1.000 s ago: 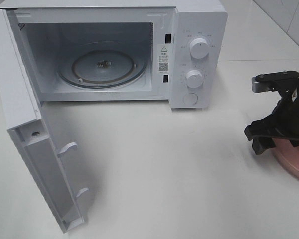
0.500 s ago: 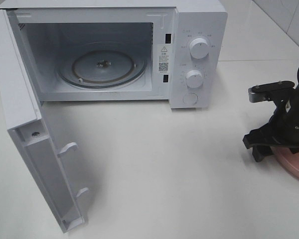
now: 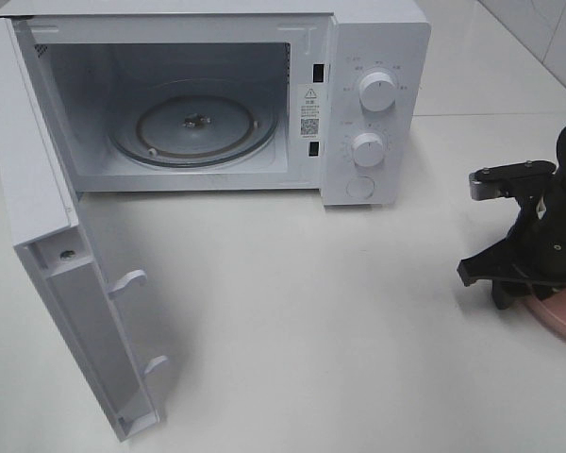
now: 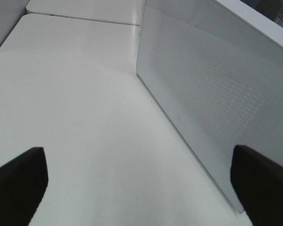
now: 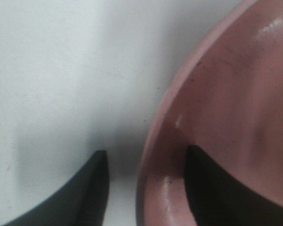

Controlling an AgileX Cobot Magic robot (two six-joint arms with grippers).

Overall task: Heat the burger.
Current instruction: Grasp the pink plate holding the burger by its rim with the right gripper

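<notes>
- White tabletop (image 3: 292, 311) is shared by an open microwave (image 3: 377, 57) and a pink plate (image 5: 236, 94).
- Plate pickup is judged not yet done; the burger is seen in no view.
- The right pincer (image 5: 145, 157) is held low, unclosed, astride the plate rim; clamping is needed next.
- The left pincer (image 4: 139, 155) is spread wide, empty.

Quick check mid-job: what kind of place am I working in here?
Likely a kitchen-style test bench: a white microwave with its door open stands on a plain white tabletop, a pink plate sits at the table's right edge, and what looks like a tiled wall is behind.
</notes>
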